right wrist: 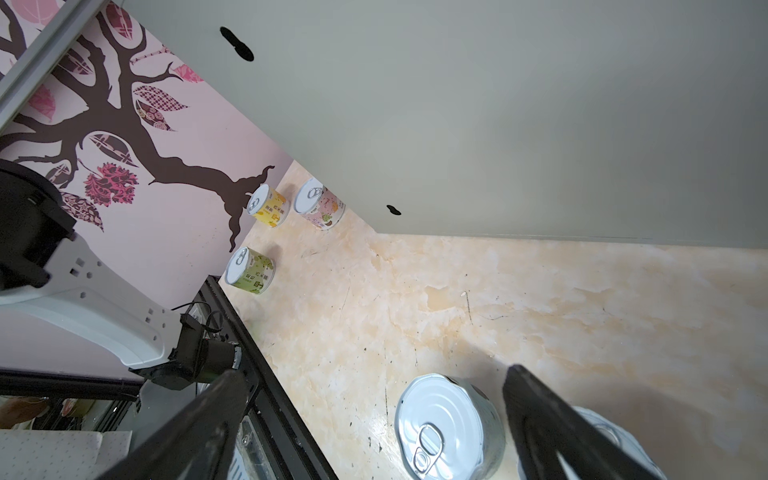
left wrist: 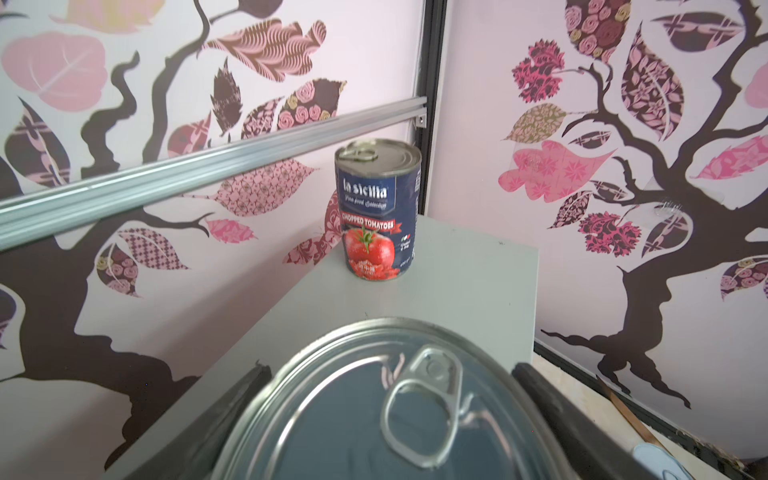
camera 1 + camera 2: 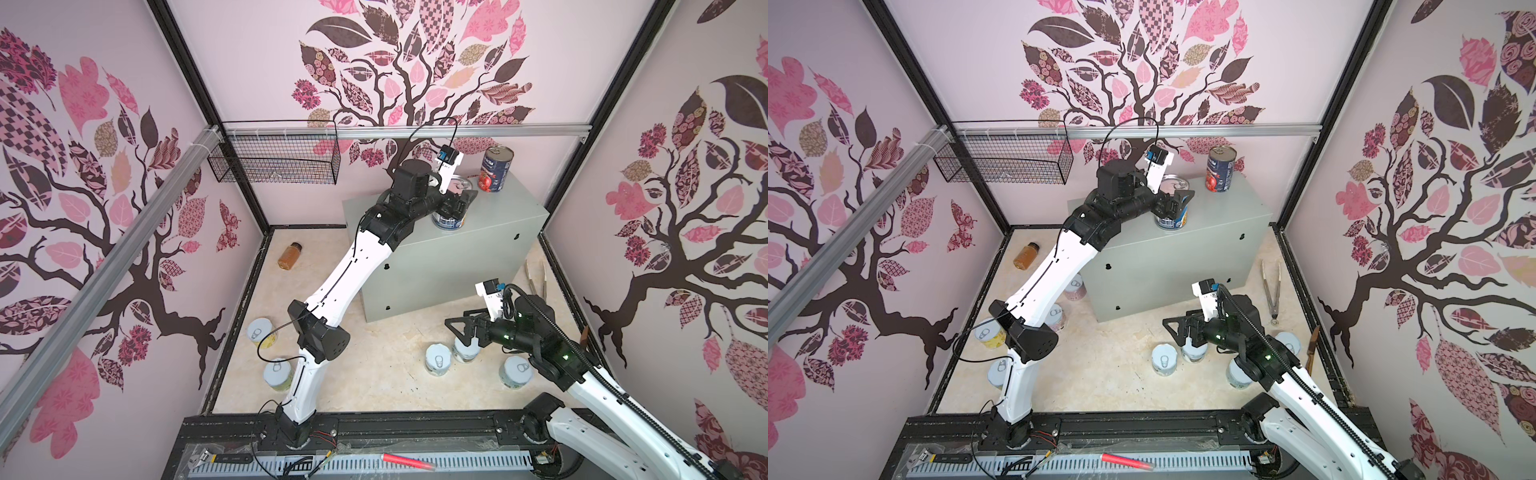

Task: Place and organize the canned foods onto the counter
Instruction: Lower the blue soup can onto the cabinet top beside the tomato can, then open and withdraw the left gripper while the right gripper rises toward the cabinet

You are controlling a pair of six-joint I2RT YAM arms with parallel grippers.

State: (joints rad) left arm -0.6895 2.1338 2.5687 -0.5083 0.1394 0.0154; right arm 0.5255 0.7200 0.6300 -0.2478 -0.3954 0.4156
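Top views: ten in all, two standing on the counter [image 3: 1225, 216].
In a top view eight short cans [image 3: 1165, 361] dot the floor [image 3: 1121, 374], several behind my arms [image 3: 1050, 266]; my left gripper [image 3: 1174, 203] straddles the blue can [image 3: 1169, 223] near the tomato can [image 3: 1221, 172]. Left wrist: three cans, blue label cut off; whether my fingers [image 2: 232, 411] press it I cannot tell. Right wrist: five short cans, one behind a finger; my right gripper [image 1: 373, 372] gapes empty.

Grey counter [image 3: 498, 224], navy-and-red tomato can [image 2: 378, 216], blue-labelled can [image 3: 448, 223], pink walls [image 3: 249, 62] patterned with dark-brown trees.

Amber bottle [image 3: 1025, 255] and metal tongs [image 3: 1271, 291] lie on floor [image 3: 1121, 374].
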